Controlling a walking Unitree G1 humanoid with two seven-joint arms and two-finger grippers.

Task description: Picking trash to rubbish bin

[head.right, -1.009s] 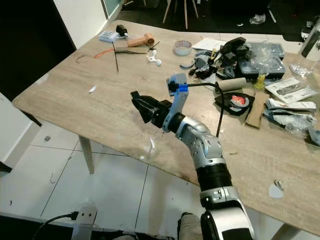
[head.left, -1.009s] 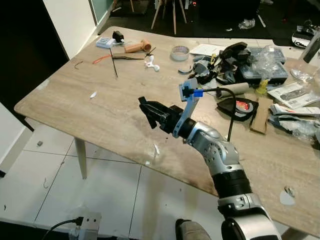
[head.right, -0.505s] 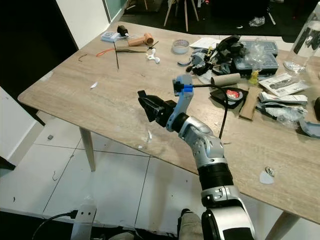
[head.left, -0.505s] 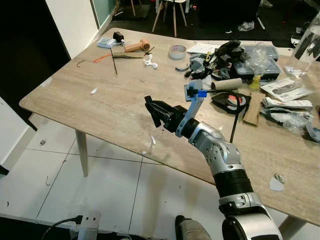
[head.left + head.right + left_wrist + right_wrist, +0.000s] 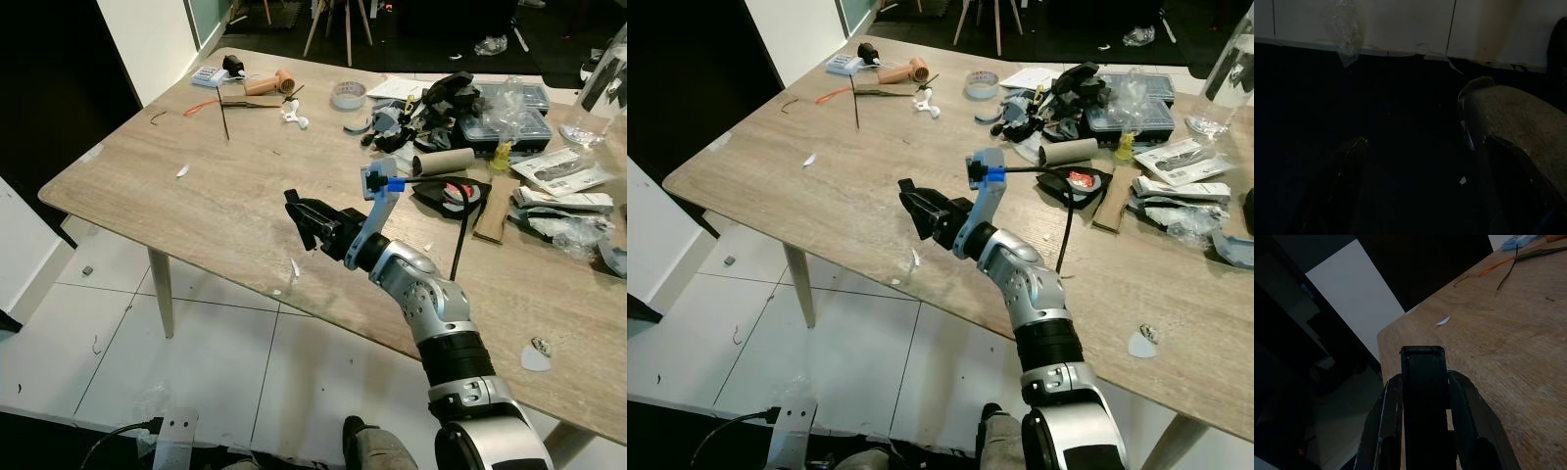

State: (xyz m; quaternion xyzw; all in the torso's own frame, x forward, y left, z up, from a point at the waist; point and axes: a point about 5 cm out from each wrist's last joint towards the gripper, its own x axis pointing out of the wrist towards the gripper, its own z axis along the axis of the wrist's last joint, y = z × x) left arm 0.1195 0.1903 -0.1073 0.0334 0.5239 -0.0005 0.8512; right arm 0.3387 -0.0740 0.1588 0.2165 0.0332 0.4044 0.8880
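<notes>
My right gripper (image 5: pixel 297 215) hovers low over the front part of the wooden table (image 5: pixel 211 211), fingers shut with a black, block-like thing between them. In the right wrist view its fingertips (image 5: pixel 1422 355) point along the tabletop toward a small white scrap (image 5: pixel 1443 320). Another white paper scrap (image 5: pixel 294 266) lies on the table just below and in front of the gripper, near the front edge. A further white scrap (image 5: pixel 534 357) lies at the front right. My left gripper (image 5: pixel 1420 161) hangs in the dark with fingers apart above the tiled floor.
The back right of the table is crowded: a tape roll (image 5: pixel 349 95), a cardboard tube (image 5: pixel 446 160), plastic boxes (image 5: pixel 509 103), papers (image 5: pixel 573 171) and a clear bottle (image 5: pixel 607 78). A hair dryer (image 5: pixel 269 85) and thin sticks lie at the back left. White floor tiles (image 5: pixel 196 372) lie beneath.
The camera has shifted a little, so the table sits slightly differently in view. My right arm holds about the same pose above the scrap, and its fingers stay shut.
</notes>
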